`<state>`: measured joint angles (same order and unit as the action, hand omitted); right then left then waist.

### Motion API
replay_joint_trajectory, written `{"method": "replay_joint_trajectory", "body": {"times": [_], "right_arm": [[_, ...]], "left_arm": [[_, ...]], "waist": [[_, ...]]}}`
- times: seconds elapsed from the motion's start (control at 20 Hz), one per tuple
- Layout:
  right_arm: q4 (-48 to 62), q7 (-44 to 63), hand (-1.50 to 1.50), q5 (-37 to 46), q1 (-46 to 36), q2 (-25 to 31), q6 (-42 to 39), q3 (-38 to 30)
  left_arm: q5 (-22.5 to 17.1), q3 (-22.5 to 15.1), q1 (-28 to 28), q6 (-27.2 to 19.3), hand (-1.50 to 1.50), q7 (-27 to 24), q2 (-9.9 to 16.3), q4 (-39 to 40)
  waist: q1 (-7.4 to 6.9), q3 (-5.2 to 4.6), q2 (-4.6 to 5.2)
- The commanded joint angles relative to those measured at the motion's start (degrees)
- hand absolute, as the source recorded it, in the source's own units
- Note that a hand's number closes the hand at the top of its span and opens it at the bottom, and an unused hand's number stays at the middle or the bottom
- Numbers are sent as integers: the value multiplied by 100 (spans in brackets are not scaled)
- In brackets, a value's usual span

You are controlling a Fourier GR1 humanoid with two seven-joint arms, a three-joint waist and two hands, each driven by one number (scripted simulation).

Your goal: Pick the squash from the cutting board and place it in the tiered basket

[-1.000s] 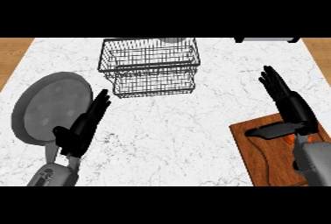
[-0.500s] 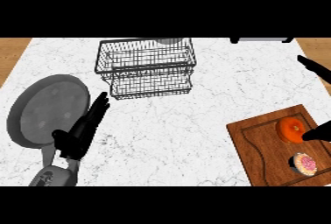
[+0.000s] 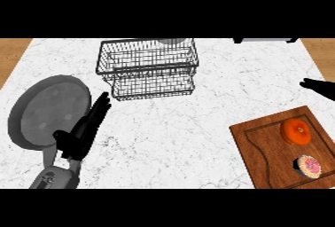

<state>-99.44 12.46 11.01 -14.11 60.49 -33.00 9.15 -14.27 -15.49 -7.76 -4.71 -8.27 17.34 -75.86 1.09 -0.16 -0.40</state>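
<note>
Orange and round, the squash [image 3: 296, 131] lies uncovered on your wooden cutting board [image 3: 262, 153], beside a small pink-topped pastry [image 3: 309, 165]. Your right hand [image 3: 321, 86] has pulled away to the right edge; its finger state cannot be told. Your left hand [image 3: 83, 130] rests, fingers straight, beside the grey pan [image 3: 46, 111]. The wire tiered basket [image 3: 149, 66] sits well apart, so the pick is not yet begun.

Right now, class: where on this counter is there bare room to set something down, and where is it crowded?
Bare marble lies between the left hand and the cutting board, below the tiered basket. The left side is crowded by the pan; the board holds the squash and a cupcake.
</note>
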Motion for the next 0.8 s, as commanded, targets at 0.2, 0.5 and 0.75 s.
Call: {"method": "replay_joint_trajectory", "body": {"times": [0.2,0.5,0.75], "right_arm": [[-760,821,-150,325,446,-417,-535,-474],[-900,1209,-150,1807,980,-1069,430,124],[-24,1019,-150,2115,702,-1306,92,42]], "left_arm": [[215,323,-102,349,0,-52,-17,186],[249,148,124,276,0,151,-257,-201],[490,269,0,222,0,-25,-485,195]], "waist": [[-81,14,36],[-111,18,35],[-123,17,46]]}}
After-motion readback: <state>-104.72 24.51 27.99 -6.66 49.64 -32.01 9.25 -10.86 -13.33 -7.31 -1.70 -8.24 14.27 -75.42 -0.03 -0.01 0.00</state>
